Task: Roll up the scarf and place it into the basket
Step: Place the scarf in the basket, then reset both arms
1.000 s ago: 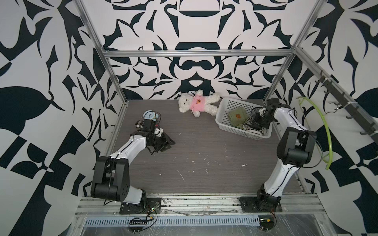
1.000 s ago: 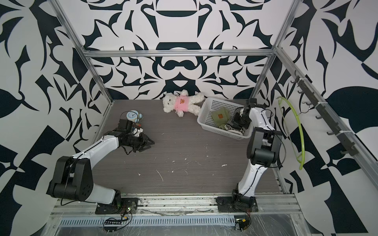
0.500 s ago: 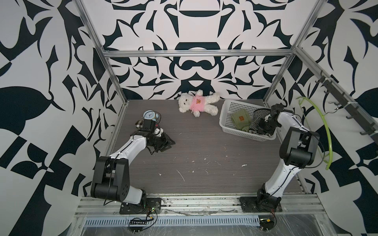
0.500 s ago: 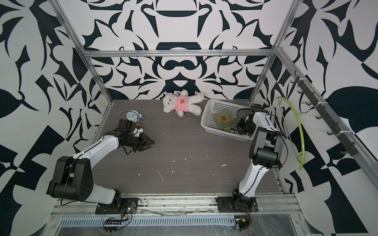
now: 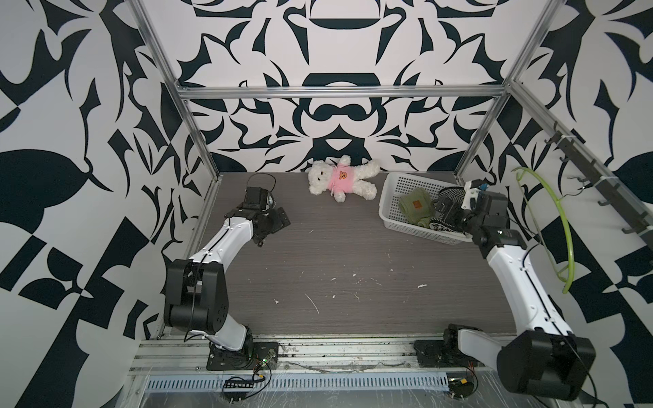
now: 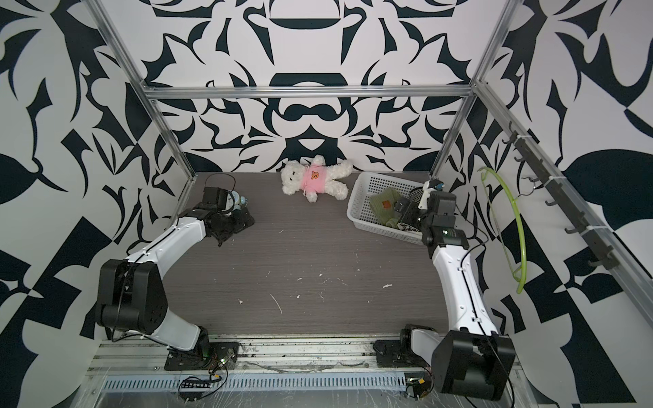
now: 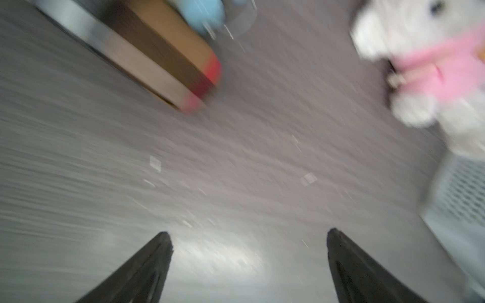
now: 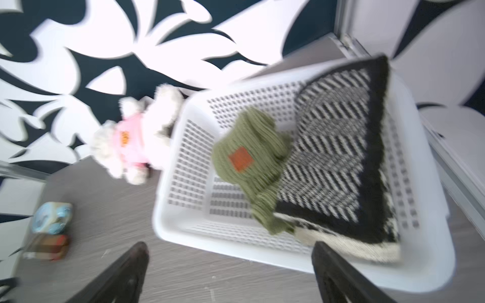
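In the basket (image 5: 406, 183), at the end closest to the right arm: the scarf (image 8: 336, 157), a black-and-white zigzag knit with a dark border and a pale edge. Lying flat-folded against the side of the basket, with one corner sticking up over the rim. Rolled or only folded, not possible to tell. Just beside it in the same basket, and partly under it: a green knitted hat (image 8: 246, 154) with a small orange patch.

As for the right tool (image 8: 230, 244): spread wide, nothing between the fingers, held well above the basket. One finger in front of the pale edge of the scarf. No contact with the cloth.

As for the left tool (image 7: 249, 232): also spread wide and empty, low over the bare tabletop (image 5: 335, 265), on the far left part and well apart from the basket. Near it, both blurred: a brown box (image 7: 162, 57) with a red end, and a small light-blue object (image 7: 202, 13).

Between the two tools, at the far edge of the tabletop: a white teddy bear (image 5: 341, 180) in a pink shirt, lying on its back, near the short side of the basket.
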Robot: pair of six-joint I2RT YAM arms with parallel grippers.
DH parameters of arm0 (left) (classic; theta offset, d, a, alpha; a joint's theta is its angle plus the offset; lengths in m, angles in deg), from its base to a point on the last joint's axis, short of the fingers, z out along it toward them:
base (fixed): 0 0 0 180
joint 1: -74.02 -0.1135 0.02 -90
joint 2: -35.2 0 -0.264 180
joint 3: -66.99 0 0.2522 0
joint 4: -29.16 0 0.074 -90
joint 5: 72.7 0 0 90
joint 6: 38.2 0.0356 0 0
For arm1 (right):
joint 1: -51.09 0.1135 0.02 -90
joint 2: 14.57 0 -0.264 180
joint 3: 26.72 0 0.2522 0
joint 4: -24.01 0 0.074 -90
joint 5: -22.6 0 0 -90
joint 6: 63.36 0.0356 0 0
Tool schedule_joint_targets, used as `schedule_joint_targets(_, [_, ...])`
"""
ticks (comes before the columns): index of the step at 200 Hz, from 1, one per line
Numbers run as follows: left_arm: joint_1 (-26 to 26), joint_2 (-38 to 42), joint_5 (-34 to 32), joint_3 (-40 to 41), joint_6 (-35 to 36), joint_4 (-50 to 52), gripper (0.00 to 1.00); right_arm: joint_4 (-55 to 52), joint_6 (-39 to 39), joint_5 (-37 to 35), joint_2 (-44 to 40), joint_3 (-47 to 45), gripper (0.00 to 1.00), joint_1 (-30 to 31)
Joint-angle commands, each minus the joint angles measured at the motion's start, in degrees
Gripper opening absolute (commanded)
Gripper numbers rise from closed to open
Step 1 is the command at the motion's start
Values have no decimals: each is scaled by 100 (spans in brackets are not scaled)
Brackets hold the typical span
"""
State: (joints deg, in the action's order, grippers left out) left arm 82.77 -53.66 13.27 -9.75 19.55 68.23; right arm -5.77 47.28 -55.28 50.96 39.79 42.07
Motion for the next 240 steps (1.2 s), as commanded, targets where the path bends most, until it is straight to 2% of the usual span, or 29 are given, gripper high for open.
schedule_joint_targets(1, [-25, 322, -2394, 675, 950, -1285, 99, 1430, 28, -430, 161, -730, 100, 28])
schedule_joint_targets(14, [-101, 507, -2801, 1292, 1441, -2227, 99, 1605, -122, -616, 273, -1013, 100, 162])
schedule_joint_targets(25, [-207, 564, -2907, 1567, 1682, -2481, 99, 1776, -323, -725, 331, -1229, 100, 342])
schedule_joint_targets(35, [-288, 580, -2867, 1917, 1809, -2913, 99, 2134, -452, -911, 354, -1498, 100, 509])
schedule_joint_targets(51, [-351, 600, -2450, 2670, 2072, -4047, 99, 3101, -533, -1104, 337, -2095, 100, 625])
schedule_joint_targets(65, [-362, 493, -2443, 3164, 2191, -5047, 99, 3913, -653, -1329, 384, -2476, 100, 666])
schedule_joint_targets(69, [-358, 480, -2459, 3211, 2248, -5259, 99, 4106, -719, -1406, 431, -2545, 100, 669])
schedule_joint_targets(79, [-361, 529, -2316, 3112, 2214, -4921, 99, 4249, -933, -1599, 556, -2553, 100, 674])
schedule_joint_targets(87, [-359, 485, -2260, 3222, 2345, -5342, 99, 4112, -1040, -1818, 584, -2453, 100, 690])
schedule_joint_targets(98, [-355, 549, -2005, 3279, 2457, -5408, 99, 4292, -1181, -1940, 642, -2513, 100, 721])
schedule_joint_targets(125, [-473, 386, -1983, 4019, 2554, -7135, 99, 5196, -1305, -1987, 737, -2922, 100, 785])
schedule_joint_targets(147, [-489, 292, -1690, 3786, 2618, -6745, 99, 5144, -1467, -2042, 790, -2959, 100, 796])
schedule_joint_targets(165, [-491, 243, -1401, 4058, 2699, -7256, 99, 5389, -1633, -2077, 878, -3112, 100, 906])
schedule_joint_targets(173, [-489, 72, -1463, 4208, 2722, -7736, 99, 5582, -1671, -2145, 934, -3233, 100, 957])
schedule_joint_targets(184, [-489, -86, -1499, 4311, 2773, -8188, 99, 6211, -1721, -2220, 1086, -3526, 100, 1043])
schedule_joint_targets(195, [-495, 3, -1425, 4233, 2730, -7822, 99, 7046, -1755, -2497, 1383, -3862, 100, 1118])
schedule_joint_targets(206, [-497, 64, -1392, 4198, 2701, -7687, 99, 7749, -1851, -2352, 1825, -3994, 100, 1166])
schedule_joint_targets(215, [-499, -2, -1414, 4240, 2725, -7869, 99, 7468, -2021, -2335, 2024, -3816, 100, 1286])
schedule_joint_targets(219, [-498, -4, -1409, 4242, 2739, -7890, 99, 7333, -2150, -2116, 2159, -3677, 100, 1367])
schedule_joint_targets(228, [-498, 25, -1414, 4234, 2714, -7793, 99, 7458, -2413, -2202, 2451, -3495, 99, 1550])
schedule_joint_targets(240, [-498, 42, -1394, 4224, 2711, -7753, 99, 6811, -2292, -2118, 2244, -3345, 99, 1524])
